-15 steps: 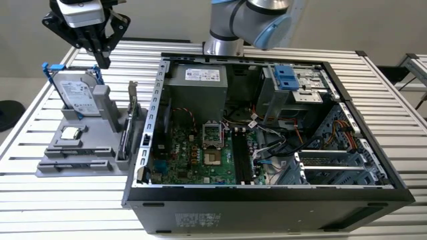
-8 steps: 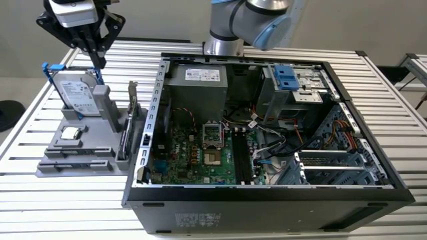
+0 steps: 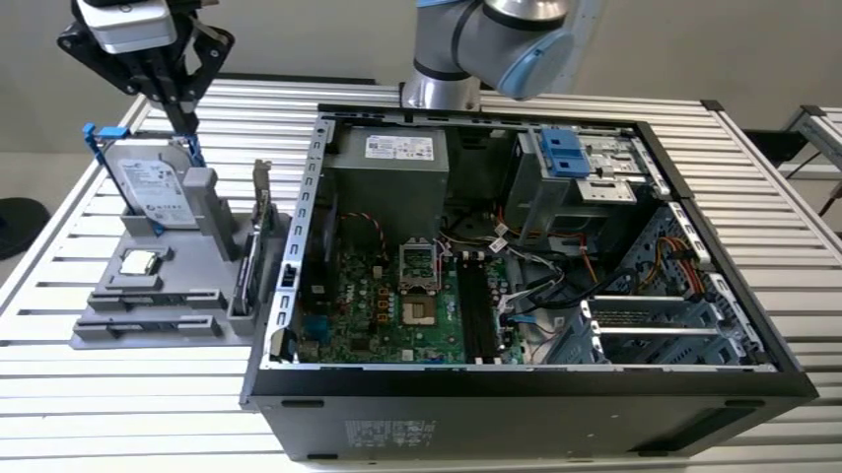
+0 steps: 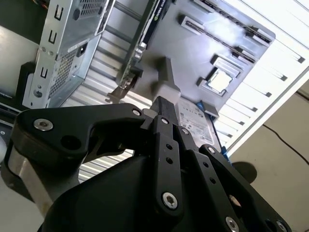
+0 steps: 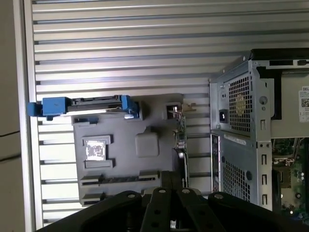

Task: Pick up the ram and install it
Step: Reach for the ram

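Observation:
My gripper (image 3: 185, 120) hangs above the far end of the grey parts holder (image 3: 197, 207) at the exterior view's left. Its long black fingers (image 4: 164, 140) are pressed together with nothing visible between them. In the first wrist view the gripper (image 5: 171, 181) is over the holder's (image 5: 145, 121) edge. A dark narrow strip in the holder's long slot looks like the ram (image 5: 120, 179) standing on edge, apart from the gripper. The open computer case (image 3: 526, 246) with its green motherboard (image 3: 394, 305) lies to the exterior view's right of the holder.
The holder also carries a silver hard drive in a blue bracket (image 3: 152, 182), a square processor chip (image 3: 138, 262) and an upright expansion card (image 3: 260, 212) beside the case wall. The arm's base (image 3: 441, 89) stands behind the case. Everything rests on a slatted metal table (image 3: 132, 394).

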